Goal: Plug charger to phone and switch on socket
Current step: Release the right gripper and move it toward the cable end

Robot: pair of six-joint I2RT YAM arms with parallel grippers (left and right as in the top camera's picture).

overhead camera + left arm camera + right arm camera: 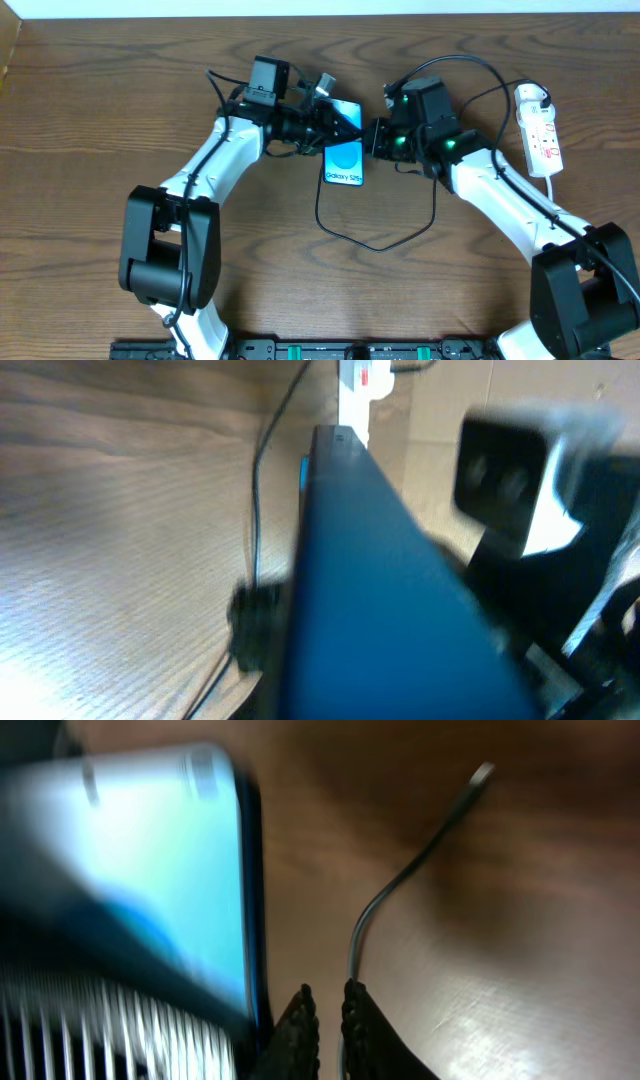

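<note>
The phone has a bright blue screen and sits tilted between the two arms at the table's back centre. My left gripper is shut on its top end. The phone fills the left wrist view and hides the jaws. My right gripper is at the phone's right edge. In the right wrist view its fingers are closed on the thin black charger, well behind the plug tip, which sticks out free above the table, with the phone to the left. The white socket lies at the far right.
The charger cable loops on the table below the phone and runs back toward the right arm. The socket's end and the cable show in the left wrist view, beside the right arm's camera housing.
</note>
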